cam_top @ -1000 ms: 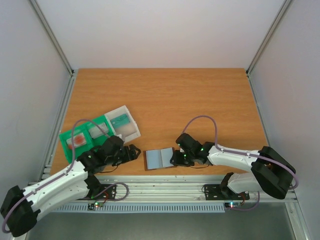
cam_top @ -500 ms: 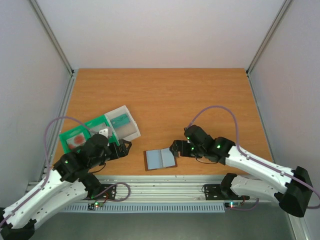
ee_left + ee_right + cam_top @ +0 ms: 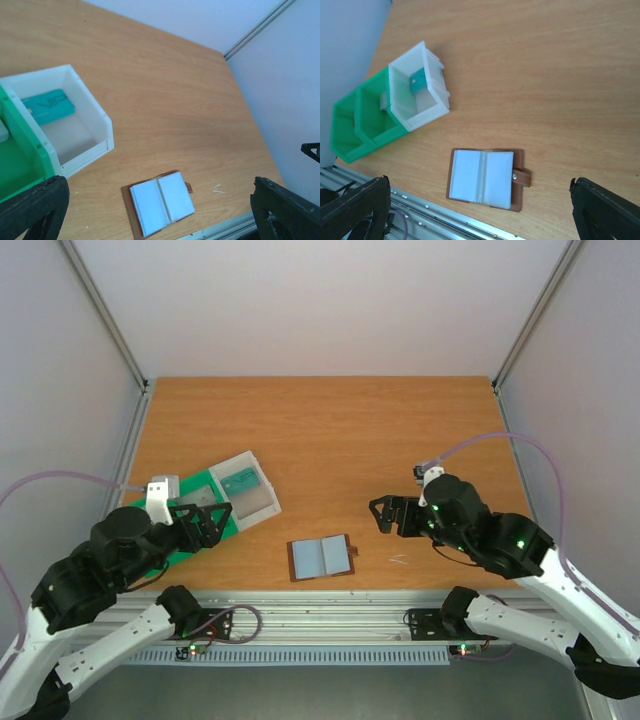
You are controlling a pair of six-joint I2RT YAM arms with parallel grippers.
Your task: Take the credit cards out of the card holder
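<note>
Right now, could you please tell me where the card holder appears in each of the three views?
Top external: the card holder lies open near the table's front edge, about centre.
Left wrist: bottom centre.
Right wrist: lower centre.
Shared landmark: the white box holding a teal card, visible in all three.

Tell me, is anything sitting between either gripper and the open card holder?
Nothing visible. The card holder lies open on the table between the left gripper and the right gripper, both open. The white box and green tray sit left of it, farther back, off either straight path.
</note>
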